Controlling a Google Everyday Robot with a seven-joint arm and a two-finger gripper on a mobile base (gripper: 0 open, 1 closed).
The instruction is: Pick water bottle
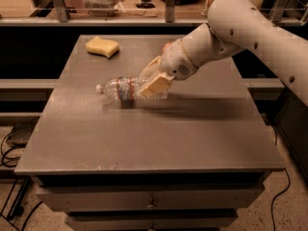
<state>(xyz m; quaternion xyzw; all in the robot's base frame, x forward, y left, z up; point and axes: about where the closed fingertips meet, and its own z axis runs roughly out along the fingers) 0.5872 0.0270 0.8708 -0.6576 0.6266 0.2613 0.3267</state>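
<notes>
The water bottle (pixel 122 88) is on its side just above the grey table (pixel 144 134), white cap pointing left, label band near its middle. My gripper (pixel 151 81) comes in from the right on a white arm and sits at the bottle's right end. One beige finger lies in front of the bottle's base and the other behind it, so the fingers straddle the bottle. The bottle is lifted just off the table.
A yellow sponge (pixel 102 46) lies at the table's back left. A shelf rail with dark items runs behind the table (pixel 144 4). Cables lie on the floor at the lower left (pixel 12 138) and lower right.
</notes>
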